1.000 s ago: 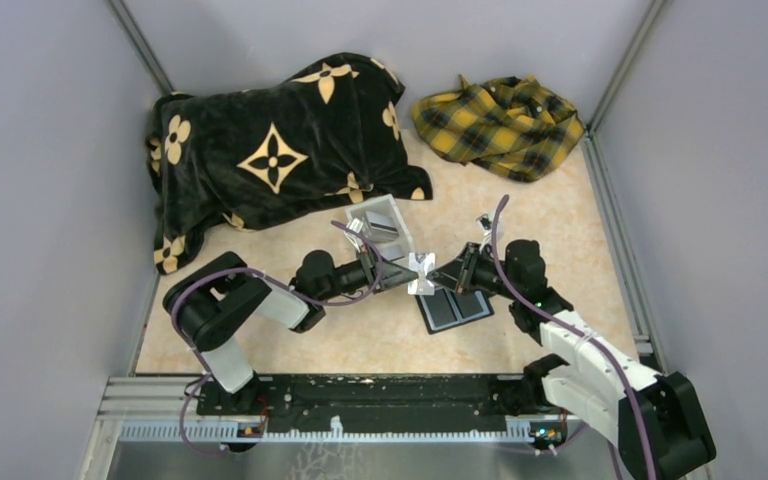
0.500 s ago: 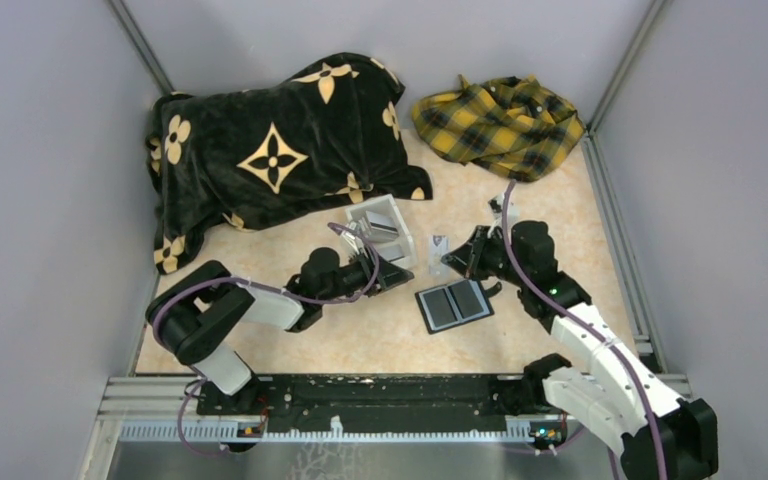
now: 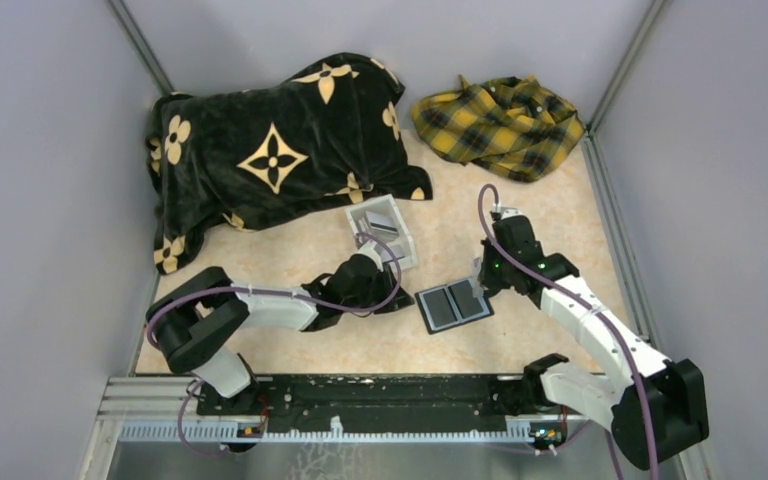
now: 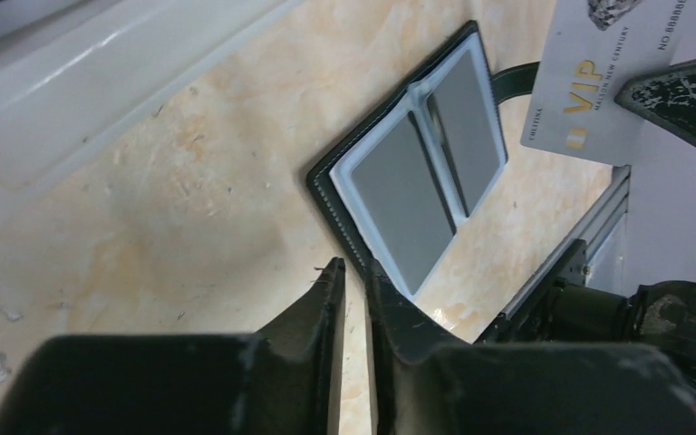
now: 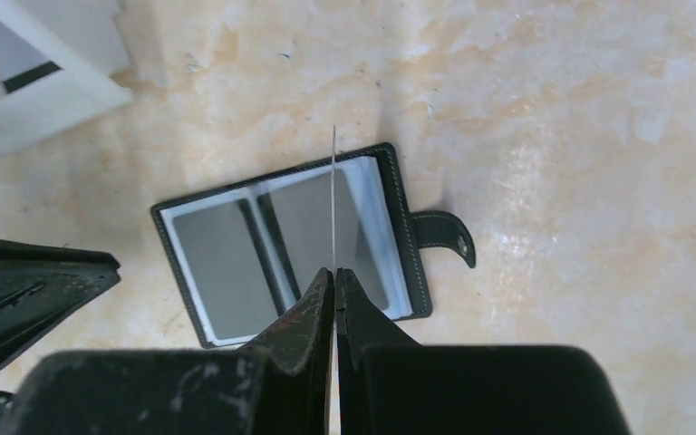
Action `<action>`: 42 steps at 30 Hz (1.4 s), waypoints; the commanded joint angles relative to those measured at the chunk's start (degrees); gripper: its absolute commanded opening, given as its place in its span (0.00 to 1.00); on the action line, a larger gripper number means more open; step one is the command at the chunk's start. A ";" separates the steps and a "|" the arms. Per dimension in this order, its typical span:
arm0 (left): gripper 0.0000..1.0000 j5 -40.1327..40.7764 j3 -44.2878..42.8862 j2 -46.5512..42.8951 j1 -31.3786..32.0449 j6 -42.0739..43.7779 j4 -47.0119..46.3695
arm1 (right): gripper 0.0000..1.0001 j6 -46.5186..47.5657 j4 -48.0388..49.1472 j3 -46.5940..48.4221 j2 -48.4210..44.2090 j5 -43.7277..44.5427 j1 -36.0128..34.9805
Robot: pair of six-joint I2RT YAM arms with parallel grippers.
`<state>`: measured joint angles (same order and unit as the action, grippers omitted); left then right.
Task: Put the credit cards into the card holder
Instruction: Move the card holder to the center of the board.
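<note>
card holder (image 5: 290,243): open flat on worktop (image 5: 598,136), strap clasp toward the right arm's side
right tool (image 5: 333,276): pinching pale card (image 4: 598,77) edge-on above holder
left tool (image 4: 353,290): nearly closed, empty

We no longer share the pale card (image 4: 598,77): the left gripper (image 4: 353,276) lets go and drops back low beside the card holder (image 3: 454,305). The right gripper (image 5: 334,276) alone carries it edge-on over the holder's right page.

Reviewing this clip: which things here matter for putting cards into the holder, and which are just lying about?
In play:
- open card holder
- silver VIP card, held by right gripper
- left gripper, jaws nearly closed, empty
- white box, a card inside

Lying about:
- black flowered blanket
- yellow plaid cloth
</note>
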<state>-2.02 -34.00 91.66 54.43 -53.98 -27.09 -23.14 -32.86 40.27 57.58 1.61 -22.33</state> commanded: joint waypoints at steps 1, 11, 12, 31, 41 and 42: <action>0.16 3.18 -1.39 0.43 1.46 2.18 4.84 | 0.00 1.69 -2.32 3.49 1.28 4.90 0.36; 0.05 4.52 -6.21 3.59 4.71 3.63 11.06 | 0.00 1.71 -3.66 4.67 5.46 7.87 0.34; 0.05 4.87 -6.78 4.04 4.98 3.69 11.85 | 0.00 1.63 -3.82 4.82 5.69 8.82 0.35; 0.08 13.54 -7.88 -0.08 5.86 1.17 25.03 | 0.00 2.31 -5.34 7.61 16.70 9.97 0.44; 0.12 17.85 -6.39 -5.30 5.86 -1.02 31.40 | 0.00 -0.85 -6.03 4.95 15.04 5.79 -1.69; 0.12 18.04 -6.02 -5.76 5.86 -1.21 31.65 | 0.00 -1.51 -6.00 4.83 15.04 5.71 -2.34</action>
<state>13.17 -41.21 88.64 60.03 -53.67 1.39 -22.17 -38.68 45.43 74.08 9.23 -22.87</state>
